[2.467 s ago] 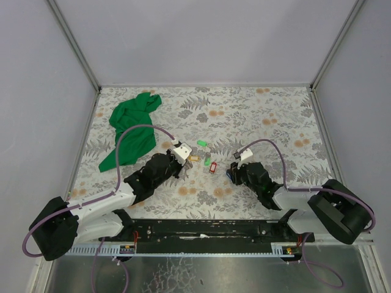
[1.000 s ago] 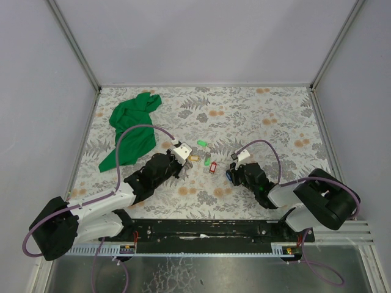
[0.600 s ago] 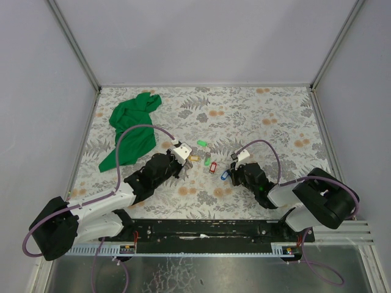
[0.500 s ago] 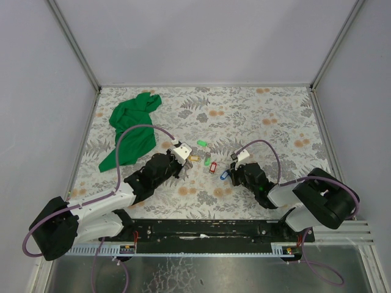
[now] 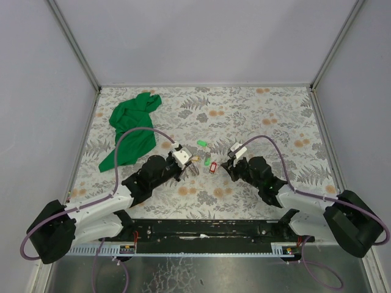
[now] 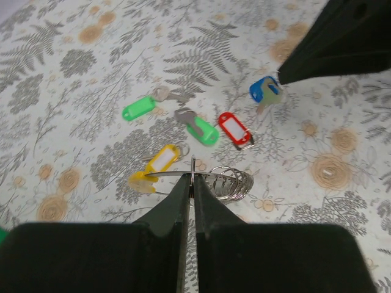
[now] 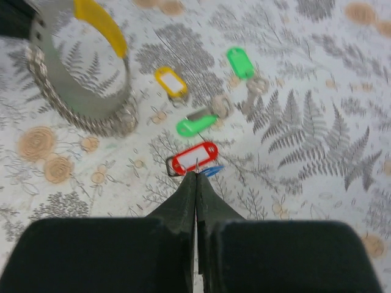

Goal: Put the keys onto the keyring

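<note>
Starting at the left, the left gripper has eased a little toward the centre, and its jaws are clenched on the keyring. It holds the ring low over the desk, with one yellow tag apparently threaded on already. Between the arms the loose keys lie close together on the desk: a second yellow key, two green keys and a red key. The bigger change is on the right. The right gripper has reached forward and leftward compared with a second ago, carrying the blue key along. The key hangs from the tip of its pinched-together jaws, though that wrist view is too blurred to show where they bite. The pick looks done, so threading the blue key onto the ring should come next.
</note>
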`<action>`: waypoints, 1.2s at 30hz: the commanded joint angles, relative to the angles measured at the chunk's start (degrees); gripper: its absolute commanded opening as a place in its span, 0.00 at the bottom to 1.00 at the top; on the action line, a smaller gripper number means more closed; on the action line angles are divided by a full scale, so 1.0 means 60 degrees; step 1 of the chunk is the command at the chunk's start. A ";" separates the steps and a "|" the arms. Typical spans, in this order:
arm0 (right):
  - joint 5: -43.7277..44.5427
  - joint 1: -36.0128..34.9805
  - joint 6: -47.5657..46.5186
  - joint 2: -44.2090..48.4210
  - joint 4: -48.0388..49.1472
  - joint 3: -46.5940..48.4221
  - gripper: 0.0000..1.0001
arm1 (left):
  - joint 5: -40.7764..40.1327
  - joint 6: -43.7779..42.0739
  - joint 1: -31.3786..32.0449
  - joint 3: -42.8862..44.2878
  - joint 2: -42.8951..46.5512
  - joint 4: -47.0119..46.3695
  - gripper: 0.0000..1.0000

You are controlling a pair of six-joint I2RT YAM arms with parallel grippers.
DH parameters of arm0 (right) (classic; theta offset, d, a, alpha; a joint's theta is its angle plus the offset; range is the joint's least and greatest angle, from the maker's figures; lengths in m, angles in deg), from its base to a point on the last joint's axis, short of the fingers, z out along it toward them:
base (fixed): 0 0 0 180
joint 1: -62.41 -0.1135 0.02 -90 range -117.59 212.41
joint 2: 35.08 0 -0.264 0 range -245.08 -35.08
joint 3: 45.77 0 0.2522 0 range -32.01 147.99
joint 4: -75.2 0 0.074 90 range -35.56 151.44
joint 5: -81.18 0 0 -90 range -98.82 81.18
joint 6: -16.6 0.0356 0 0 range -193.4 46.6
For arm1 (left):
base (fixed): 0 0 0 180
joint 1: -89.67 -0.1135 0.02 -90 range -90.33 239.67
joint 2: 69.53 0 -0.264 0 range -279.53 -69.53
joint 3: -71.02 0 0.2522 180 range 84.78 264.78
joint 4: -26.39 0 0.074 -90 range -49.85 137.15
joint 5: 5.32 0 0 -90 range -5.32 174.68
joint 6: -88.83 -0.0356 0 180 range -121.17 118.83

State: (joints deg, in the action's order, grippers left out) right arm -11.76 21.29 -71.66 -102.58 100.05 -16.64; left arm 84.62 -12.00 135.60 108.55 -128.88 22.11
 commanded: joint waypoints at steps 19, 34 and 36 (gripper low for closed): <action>-0.4310 -0.0088 -0.3262 0.1319 -0.4066 0.3090 0.00 | 0.5038 -0.3253 -0.0214 0.0327 -0.0657 -0.0684 0.00; -0.4714 -0.0477 -0.3197 0.1426 -0.4302 0.2988 0.00 | 0.7628 -0.3397 -0.1240 0.0785 -0.0935 0.0096 0.00; -0.4633 -0.0550 -0.3226 0.1387 -0.4305 0.2975 0.00 | 0.7706 -0.3462 -0.1239 0.0852 -0.0941 0.0241 0.00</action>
State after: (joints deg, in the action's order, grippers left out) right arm -38.78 19.37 -90.02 -93.95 73.80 -0.38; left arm 126.83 -31.04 128.25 110.73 -134.41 22.09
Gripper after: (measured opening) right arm 0.011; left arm 0.010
